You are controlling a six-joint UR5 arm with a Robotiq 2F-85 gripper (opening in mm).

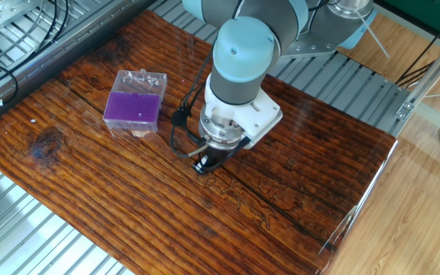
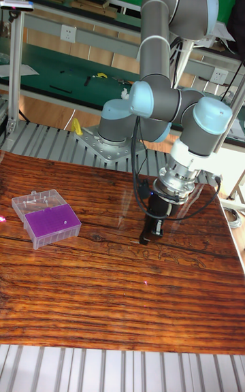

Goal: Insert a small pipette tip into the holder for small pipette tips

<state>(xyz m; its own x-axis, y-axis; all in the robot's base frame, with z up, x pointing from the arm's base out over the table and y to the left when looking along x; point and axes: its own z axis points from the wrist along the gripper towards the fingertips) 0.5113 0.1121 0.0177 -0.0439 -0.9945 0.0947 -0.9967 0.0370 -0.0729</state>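
Note:
The holder for small pipette tips (image 1: 133, 108) (image 2: 47, 220) is a clear box with a purple hole-grid top. It stands on the left part of the wooden table (image 1: 128, 198). My gripper (image 1: 204, 166) (image 2: 145, 236) points down at mid-table, to the right of the holder and well apart from it. Its dark fingertips are at or just above the wood. The fingers (image 2: 152, 218) look close together, but the gap between them is too small and dark to read. I cannot make out a small pipette tip in either view.
Black cables (image 1: 179, 130) loop off the wrist on the side facing the holder. Ribbed metal frame (image 1: 334, 76) surrounds the table. The table's right edge (image 1: 365, 198) drops to the floor. A tiny pale speck (image 2: 148, 284) lies on the wood in front of the gripper.

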